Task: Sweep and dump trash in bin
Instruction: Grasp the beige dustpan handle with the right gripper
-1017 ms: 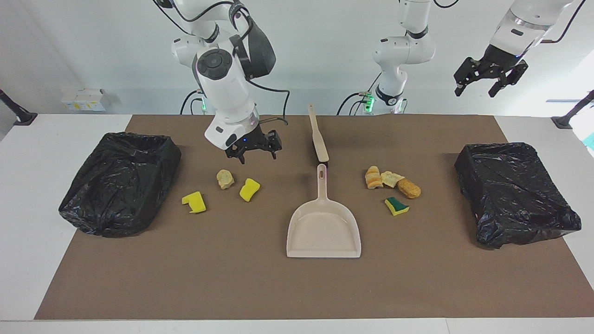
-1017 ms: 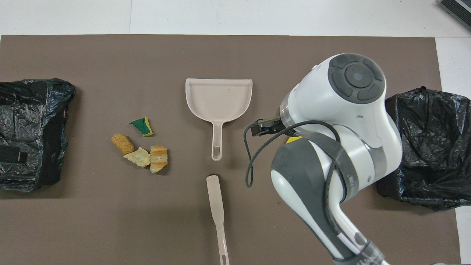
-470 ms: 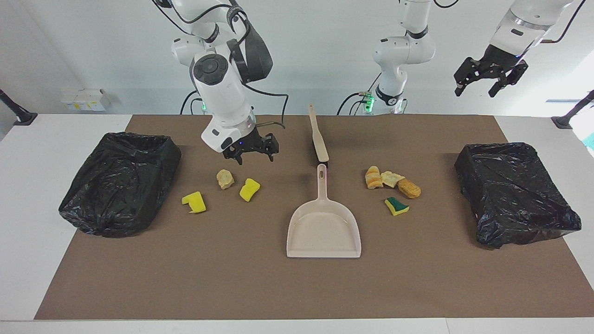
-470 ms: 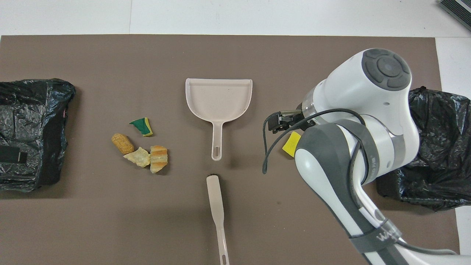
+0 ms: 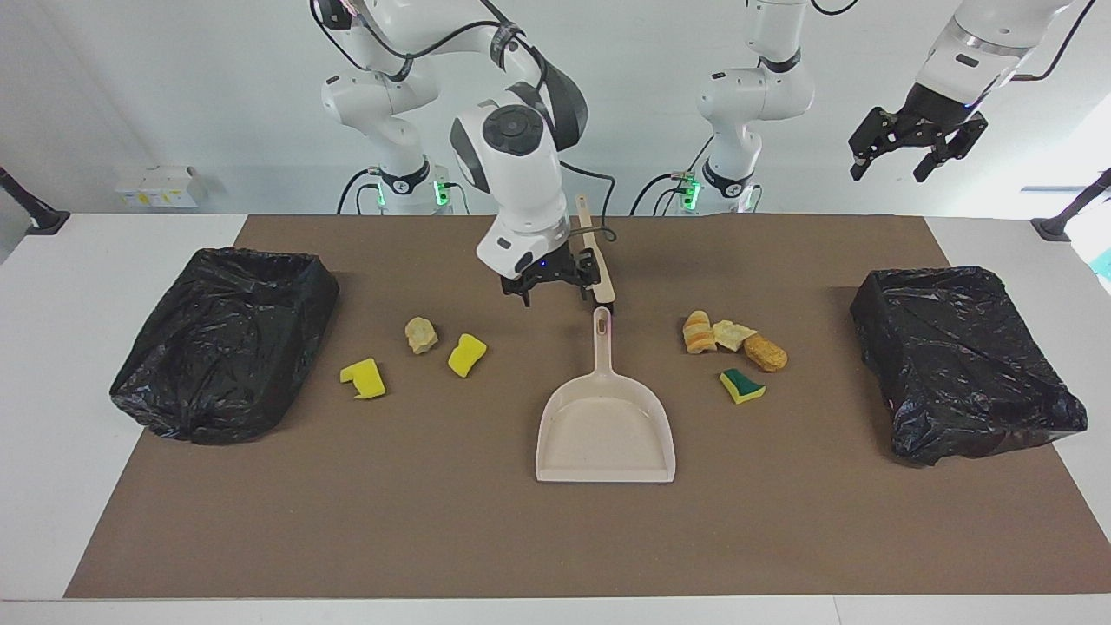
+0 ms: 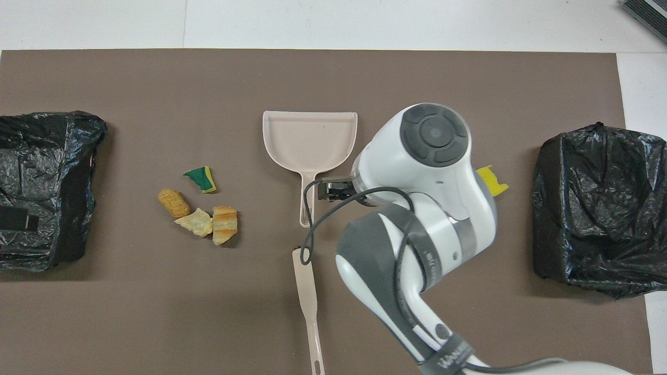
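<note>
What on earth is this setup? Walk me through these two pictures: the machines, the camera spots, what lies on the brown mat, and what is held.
These are two robot arms. One picture faces them across the table; the other looks steeply down from above their own end.

The right end effector hangs open and empty, well above the table by the beige brush, near the dustpan's handle. The left end effector waits open, raised above its end of the table.

On the brown mat lies a beige dustpan in the middle. Trash sits in two groups: three scraps toward the right arm's end, four scraps toward the left arm's end. A black-lined bin stands at each end, one and the other. Nothing is held.
</note>
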